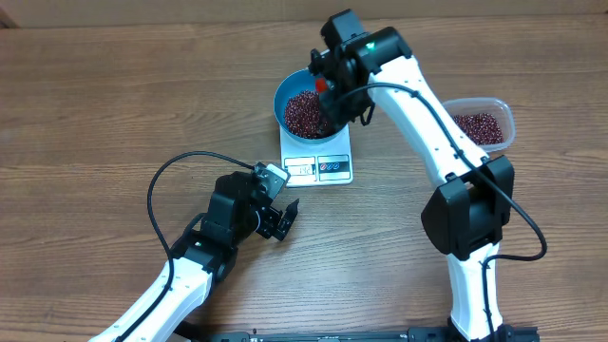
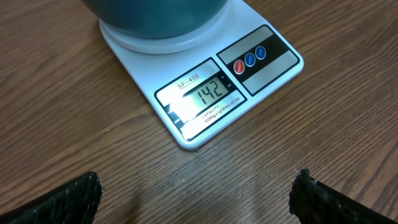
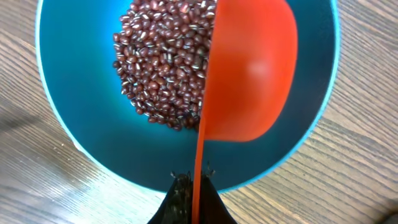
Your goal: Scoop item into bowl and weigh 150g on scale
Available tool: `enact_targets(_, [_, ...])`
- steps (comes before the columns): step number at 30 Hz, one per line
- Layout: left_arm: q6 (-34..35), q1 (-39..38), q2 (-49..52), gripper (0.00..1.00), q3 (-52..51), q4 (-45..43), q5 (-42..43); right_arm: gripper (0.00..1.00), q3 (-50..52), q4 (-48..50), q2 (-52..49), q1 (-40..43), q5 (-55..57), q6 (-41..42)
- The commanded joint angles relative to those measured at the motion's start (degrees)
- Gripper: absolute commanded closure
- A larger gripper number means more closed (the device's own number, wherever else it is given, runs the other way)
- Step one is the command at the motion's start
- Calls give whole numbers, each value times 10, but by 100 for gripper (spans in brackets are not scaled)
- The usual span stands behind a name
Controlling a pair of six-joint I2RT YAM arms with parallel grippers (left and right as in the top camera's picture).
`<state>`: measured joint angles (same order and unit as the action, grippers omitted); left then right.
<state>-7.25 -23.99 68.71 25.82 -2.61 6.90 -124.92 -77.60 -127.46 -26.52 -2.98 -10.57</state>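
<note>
R gripper clamps scoop over bowl (w/ beans), scale — 142

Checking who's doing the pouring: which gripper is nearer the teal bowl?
Right. The right gripper hangs over the teal bowl, shut on an orange scoop above the beans. The left gripper, open, sits beyond the display end of the scale, apart from the bowl.

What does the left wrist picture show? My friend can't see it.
A white kitchen scale on a wooden table reads 142 on its display, with the teal bowl resting on it at the top. The left gripper is open and empty, its black fingertips poking in at the bottom corners.
</note>
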Motion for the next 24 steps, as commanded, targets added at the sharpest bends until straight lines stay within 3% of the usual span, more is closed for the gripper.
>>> enact_targets(1, [9,0,4,0,-1,-2,2,96,-20,1,29,-2,25,0])
enact_targets(24, [9,0,4,0,-1,-2,2,96,-20,3,29,20,-67,-3])
